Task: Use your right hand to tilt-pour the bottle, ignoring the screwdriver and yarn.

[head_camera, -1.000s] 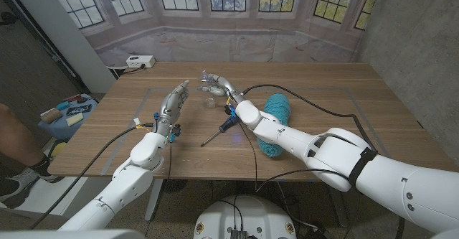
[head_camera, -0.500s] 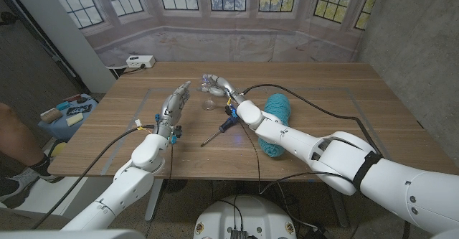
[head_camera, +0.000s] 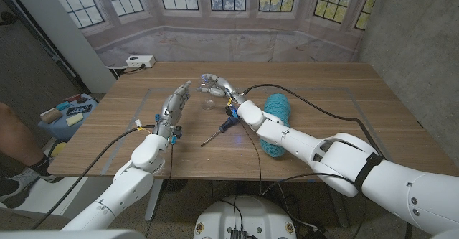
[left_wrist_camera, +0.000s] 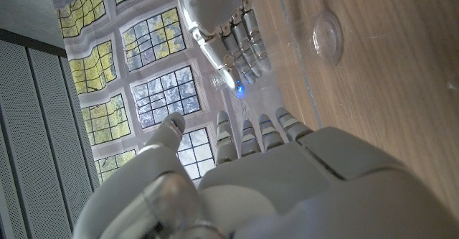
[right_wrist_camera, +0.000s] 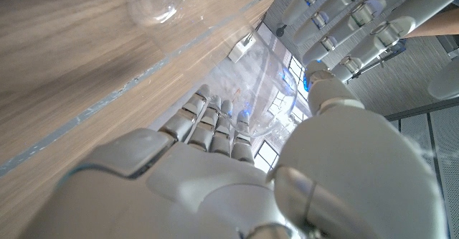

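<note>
Left hand (head_camera: 174,104) stands on edge with fingers straight and apart, holding nothing. Beside it, the right hand (head_camera: 217,85) grips the clear, thin-walled plastic bottle (head_camera: 208,85) above the table's far middle, with its clear round base below. Tilting well likely means a slow wrist roll with steady grip, since the smooth plastic could slip. Nearer lie the slim dark-handled screwdriver (head_camera: 220,130) and soft teal yarn skein (head_camera: 274,122) on the matte wooden table (head_camera: 337,110).

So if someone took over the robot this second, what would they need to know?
Right hand: grips the clear bottle, lifted off the table.
Left hand: open, holds nothing, close beside the right.
The clear round shape just below the hand is the bottle's base.
Screwdriver and yarn lie untouched by the right forearm.
Done: bottle picked up.
Left: the tilt-pour; how far it is tilted cannot be told.
</note>
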